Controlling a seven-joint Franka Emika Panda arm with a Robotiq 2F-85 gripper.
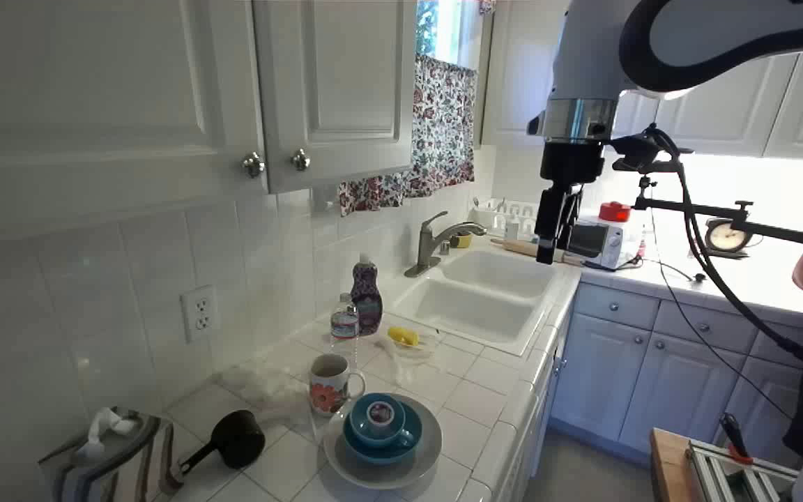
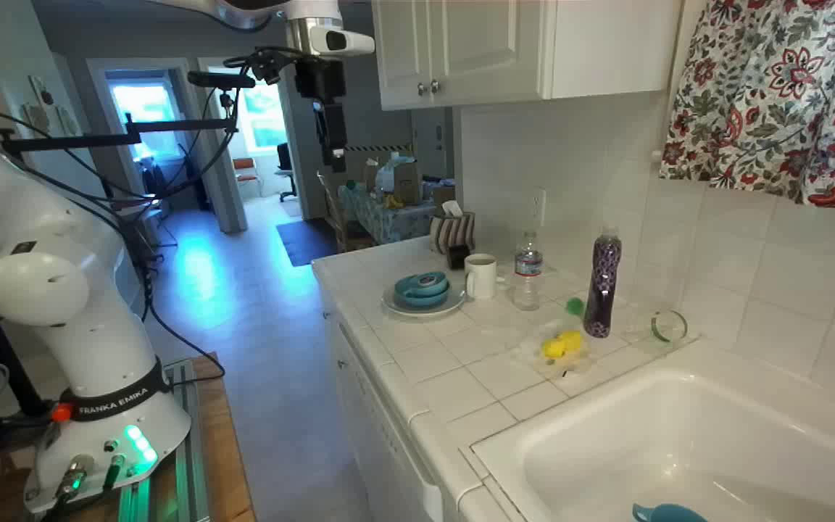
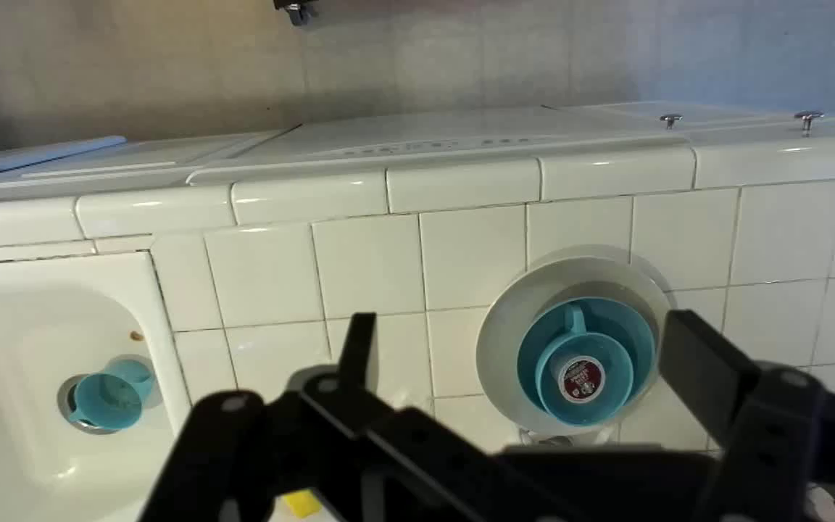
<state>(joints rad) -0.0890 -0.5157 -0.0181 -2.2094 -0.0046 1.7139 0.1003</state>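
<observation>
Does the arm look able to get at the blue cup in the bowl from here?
Likely yes: the gripper is open and empty, and the blue cup sits uncovered in the bowl, though the mug close by may crowd one side.

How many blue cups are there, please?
2: the stacked cup sits in a blue bowl on the plate; the other cup lies in the sink. More may be hidden.
</observation>
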